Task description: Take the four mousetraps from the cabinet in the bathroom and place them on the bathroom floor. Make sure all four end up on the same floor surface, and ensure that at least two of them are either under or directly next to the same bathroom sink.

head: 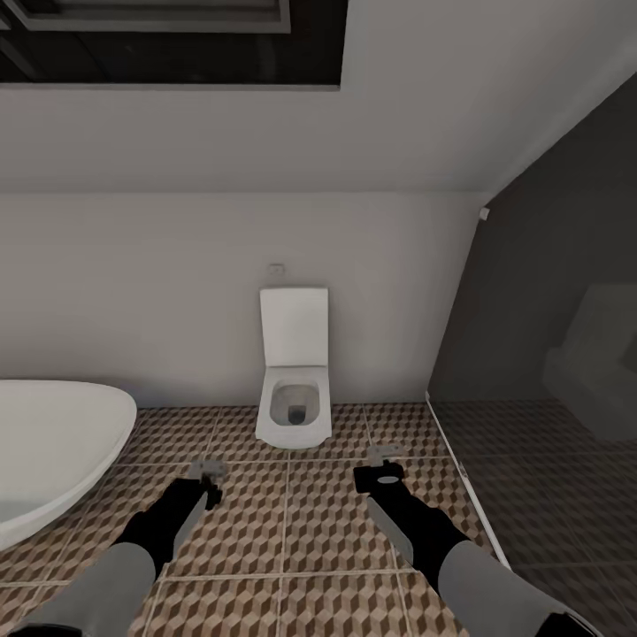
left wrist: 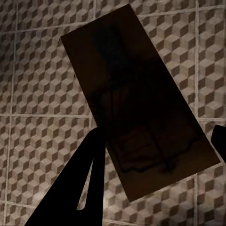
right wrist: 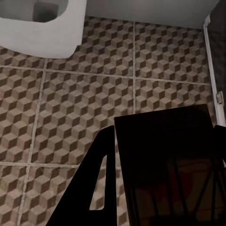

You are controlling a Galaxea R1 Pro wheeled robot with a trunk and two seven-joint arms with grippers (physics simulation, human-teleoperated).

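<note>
Grippers each clamp a mousetrap: left gripper (head: 206,471) lower left holds one mousetrap (left wrist: 136,106), right gripper (head: 382,467) lower centre-right holds another (right wrist: 169,165), both above the bathroom floor (head: 292,531), toilet (head: 293,367) beyond.

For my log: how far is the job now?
In hand: each gripper, left and right, holds a mousetrap above the floor near the toilet. No trap lies on the visible tiles. Left: set them down by the sink; fetch the rest.

Grey upper arms, black forearms, left claw (head: 205,471) pale metal, right claw (head: 382,467) black-bodied
</note>
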